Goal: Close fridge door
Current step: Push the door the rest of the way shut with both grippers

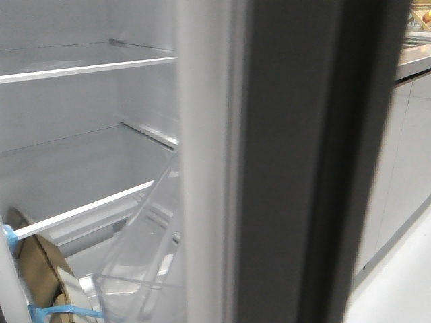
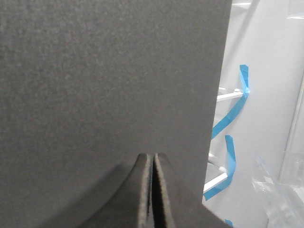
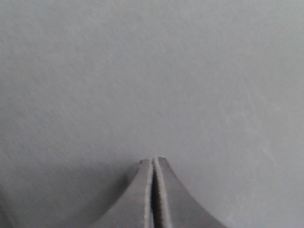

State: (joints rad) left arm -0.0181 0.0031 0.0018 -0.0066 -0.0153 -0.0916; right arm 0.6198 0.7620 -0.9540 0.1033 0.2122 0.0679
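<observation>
the fridge door (image 1: 283, 168) stands ajar, edge-on at 3 o'clock of the shelves (image 1: 81, 67). left gripper (image 2: 152, 159) and right gripper (image 3: 153, 161), both clenched empty, meet flat panels. heavy, stiff, slick: push near its free edge.

I seem to be in a kitchen: an open fridge with white shelves (image 1: 87, 67) beside glossy pale cabinet doors (image 1: 404, 168) under a countertop (image 1: 414, 64) (blurred).

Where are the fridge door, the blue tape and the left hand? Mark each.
fridge door (image 2: 104, 80), left wrist view, matte grey outer face.
blue tape (image 2: 231, 159), left wrist view, mid strip.
left hand (image 2: 153, 159), left wrist view, fingertips pressed together.
</observation>
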